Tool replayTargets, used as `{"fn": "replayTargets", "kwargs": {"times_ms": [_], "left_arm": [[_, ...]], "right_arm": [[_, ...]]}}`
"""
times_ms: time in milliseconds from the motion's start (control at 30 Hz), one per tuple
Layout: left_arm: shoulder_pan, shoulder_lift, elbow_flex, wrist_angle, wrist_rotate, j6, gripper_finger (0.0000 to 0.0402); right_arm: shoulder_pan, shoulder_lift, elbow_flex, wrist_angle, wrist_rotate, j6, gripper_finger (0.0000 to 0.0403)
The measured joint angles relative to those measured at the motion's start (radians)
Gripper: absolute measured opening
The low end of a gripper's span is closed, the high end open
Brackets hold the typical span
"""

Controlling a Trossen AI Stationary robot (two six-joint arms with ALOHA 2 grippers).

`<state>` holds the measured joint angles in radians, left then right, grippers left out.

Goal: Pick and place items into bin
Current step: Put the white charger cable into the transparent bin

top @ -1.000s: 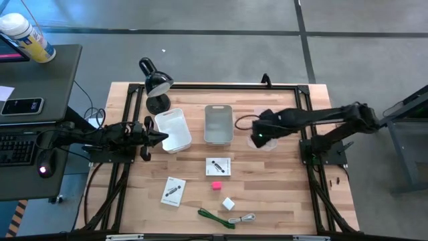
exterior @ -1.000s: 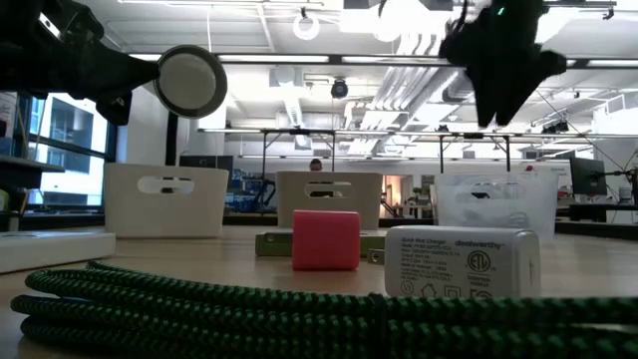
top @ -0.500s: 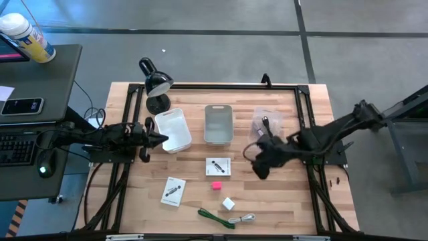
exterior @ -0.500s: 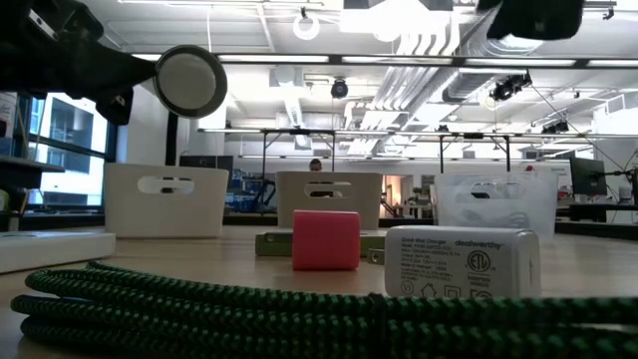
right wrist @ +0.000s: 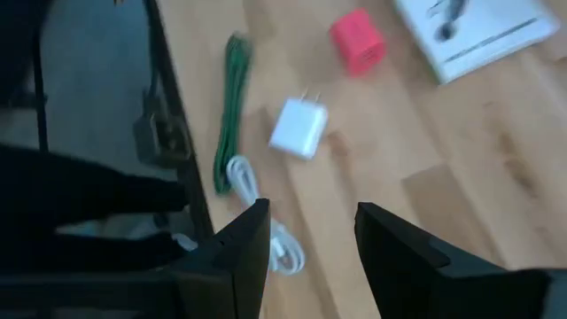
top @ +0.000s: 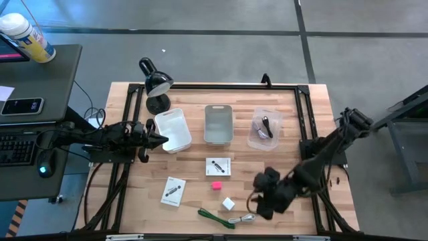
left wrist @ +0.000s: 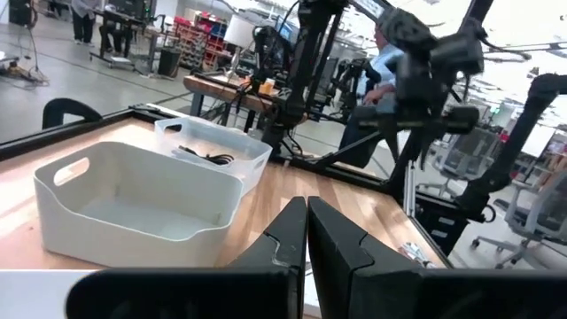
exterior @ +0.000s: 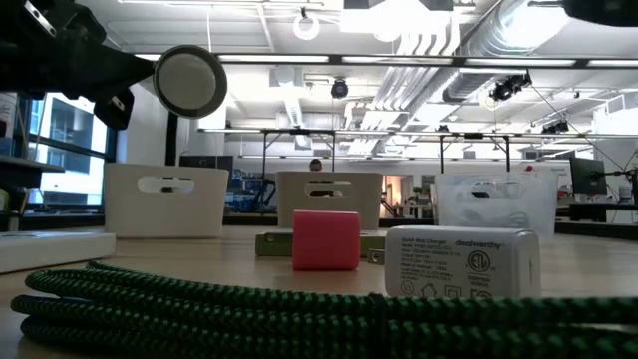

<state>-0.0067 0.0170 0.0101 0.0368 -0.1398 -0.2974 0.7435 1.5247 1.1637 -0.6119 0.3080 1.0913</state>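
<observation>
My right gripper is open and empty, above the table near its front edge, beside the white cord. In the right wrist view its fingers stand over the white cord, with the white cube, green cord and pink cube beyond. Two white packets lie flat on the table. A black cord lies in the clear bin. My left gripper is shut and empty beside the white bin.
A grey bin stands between the white and clear bins. A black desk lamp stands at the far left corner. Black frame rails run along the table's sides. Bare wood lies to the right of the items.
My right gripper has swung from over the clear bin toward the table's near edge and now hangs by the white cord. The black cord now shows lying in the clear bin. My left arm has kept still.
</observation>
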Motion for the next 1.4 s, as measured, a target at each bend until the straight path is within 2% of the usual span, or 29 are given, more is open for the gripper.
{"fn": "replayTargets", "kwargs": {"times_ms": [267, 433, 600, 867, 1100, 1400], "left_arm": [[0.000, 0.000, 0.000, 0.000, -0.002, -0.006, 0.0003], [0.000, 0.000, 0.000, -0.001, 0.008, -0.022, 0.0003], [0.000, 0.000, 0.000, -0.004, 0.026, -0.022, 0.0003], [0.000, 0.000, 0.000, -0.012, 0.071, -0.017, 0.0003], [0.000, 0.000, 0.000, -0.013, 0.079, -0.014, 0.0003], [0.000, 0.000, 0.000, -0.014, 0.076, -0.014, 0.0003]], "right_arm": [[0.096, 0.153, 0.000, 0.166, 0.013, -0.105, 0.0161], [0.104, 0.228, 0.000, 0.291, -0.021, -0.097, 0.0163], [0.090, 0.275, 0.000, 0.410, 0.005, -0.120, 0.0164], [0.052, 0.360, -0.002, 0.422, -0.080, -0.131, 0.0159], [0.046, 0.362, -0.002, 0.392, -0.053, -0.195, 0.0158], [0.040, 0.401, -0.002, 0.400, -0.166, -0.287, 0.0154]]}}
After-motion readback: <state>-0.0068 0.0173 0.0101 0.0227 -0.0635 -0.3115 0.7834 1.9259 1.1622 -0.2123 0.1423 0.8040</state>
